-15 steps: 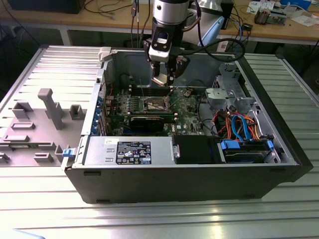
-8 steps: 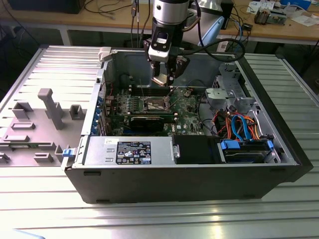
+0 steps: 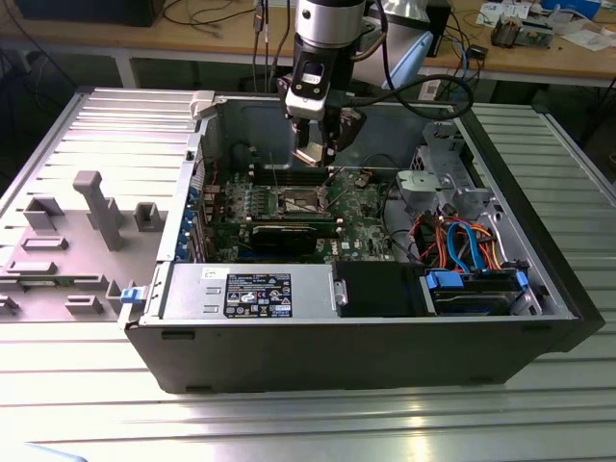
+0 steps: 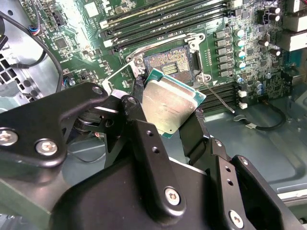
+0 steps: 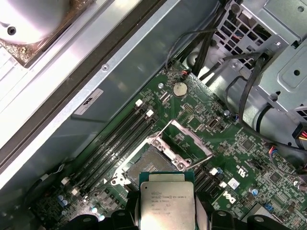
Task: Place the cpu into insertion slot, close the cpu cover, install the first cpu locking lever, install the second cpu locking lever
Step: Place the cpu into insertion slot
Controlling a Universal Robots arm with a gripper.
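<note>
My end effector [image 4: 169,109] is clamped on the chip [image 4: 170,101], one black finger [image 4: 138,98] on each opposite edge, the silver top facing the camera in both wrist views. The chip hangs tilted above the board, not touching it. Just past it in the second wrist view lies the open socket [image 4: 175,64] with its contacts bare, and a thin lever [image 4: 218,97] angles out beside it. In the first wrist view the cover [image 5: 192,139] stands swung open at the socket's far edge, and a coin battery [image 5: 179,88] sits farther along the green board [image 5: 240,143]. In the exterior view the end effector [image 3: 318,146] hovers inside the open computer case [image 3: 337,356], which rests on the slatted metal desk [image 3: 289,423].
</note>
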